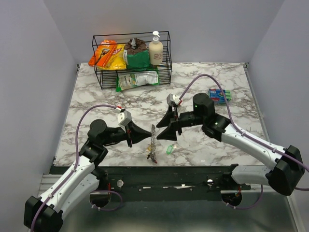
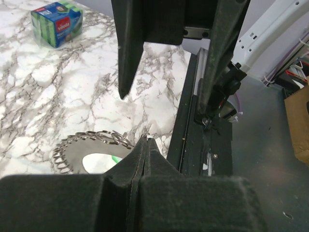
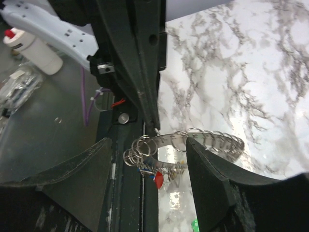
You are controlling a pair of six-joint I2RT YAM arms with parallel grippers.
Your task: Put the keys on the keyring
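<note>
The left gripper (image 2: 145, 144) is clamping the one keyring (image 3: 217, 141) at its fingertips. The right gripper (image 1: 158, 131) is standing open astride it, with one red key (image 3: 158, 179) dangling at the keyring's lower end and one green key (image 1: 170, 150) lying just beside it.

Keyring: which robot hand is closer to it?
Left. The left gripper is shut on the keyring; the right gripper sits open just beside it.

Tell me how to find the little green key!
Look at the white marble table, near the middle of its front edge. Right of the upright notched grey metal ring lies a small green-headed key, loose, unlike the red-headed key hanging at the ring.
</note>
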